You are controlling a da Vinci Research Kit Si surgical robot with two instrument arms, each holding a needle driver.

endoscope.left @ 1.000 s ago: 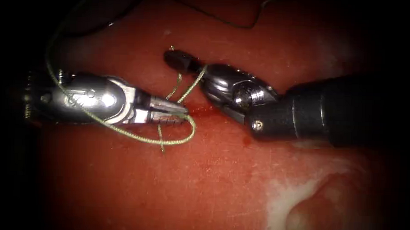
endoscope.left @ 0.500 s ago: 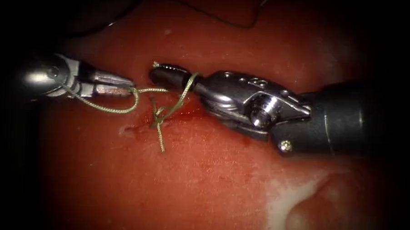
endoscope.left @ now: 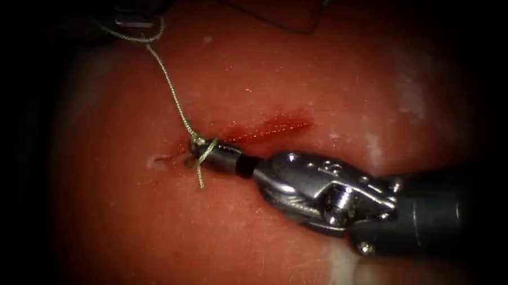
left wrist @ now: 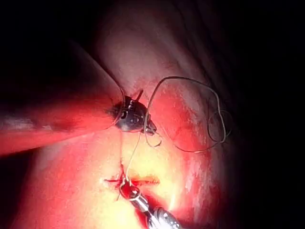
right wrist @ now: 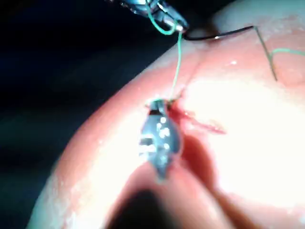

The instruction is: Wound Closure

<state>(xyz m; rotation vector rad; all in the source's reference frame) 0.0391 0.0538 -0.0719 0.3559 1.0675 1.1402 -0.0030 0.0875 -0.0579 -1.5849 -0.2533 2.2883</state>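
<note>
My right tool (endoscope.left: 200, 152) comes in from the right, its jaws shut on the green thread right at the knot (endoscope.left: 197, 140), at the left end of the cut (endoscope.left: 271, 129). A short tail (endoscope.left: 201, 179) hangs below the knot. From the knot the thread (endoscope.left: 171, 94) runs taut up and left to my left tool (endoscope.left: 137, 24), whose jaws are shut on it in the dim far corner. In the left wrist view the left tool (left wrist: 138, 120) holds the thread above the knot (left wrist: 126, 183). The right wrist view has the right tool (right wrist: 157, 107) at the knot and the left tool (right wrist: 164, 16) beyond it.
Red fluid lies along the cut on the tissue (endoscope.left: 251, 232). A dark strand (endoscope.left: 269, 26) curves across the far edge of the tissue. Slack thread (left wrist: 209, 119) loops loosely on the tissue in the left wrist view. Pale fat (endoscope.left: 345, 269) marks the tissue near the right tool's shaft.
The left tool has pulled away up and left, drawing the thread taut. The right tool moved down to the cut's end. The loose loops have closed into a knot.
</note>
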